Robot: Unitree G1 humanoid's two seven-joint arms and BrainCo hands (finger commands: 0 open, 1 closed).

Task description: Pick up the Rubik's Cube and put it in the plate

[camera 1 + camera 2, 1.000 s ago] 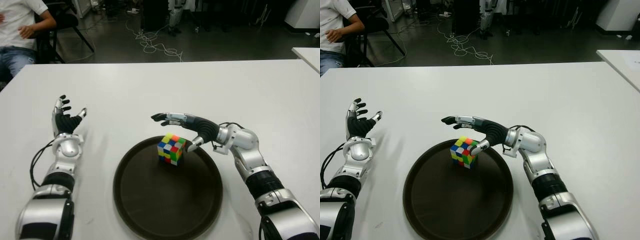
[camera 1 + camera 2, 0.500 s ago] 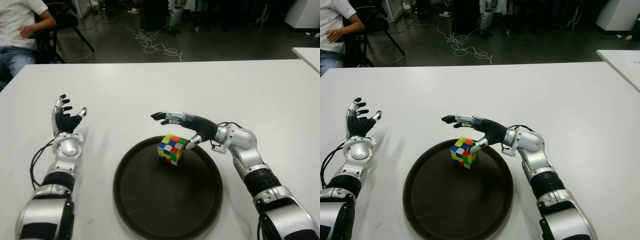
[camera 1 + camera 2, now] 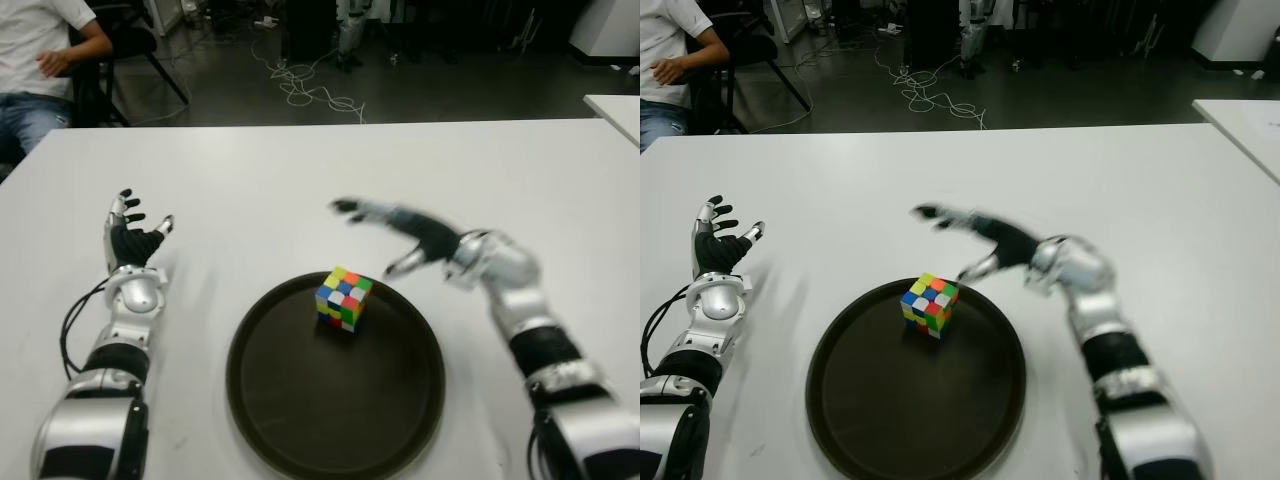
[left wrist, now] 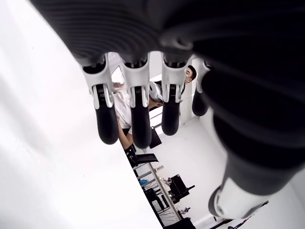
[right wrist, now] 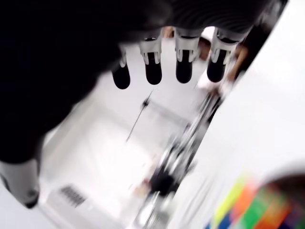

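Multicoloured Rubik's Cube sat inside the round dark-brown plate, near its far rim. Right hand hovered just beyond, fingers spread, empty; retreating high avoids nudging it. Left hand, open, showed near the table's left edge

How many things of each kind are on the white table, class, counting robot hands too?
Cube: 1
Plate: 1
Robot hands: 2, left hand and right hand
Total: 4
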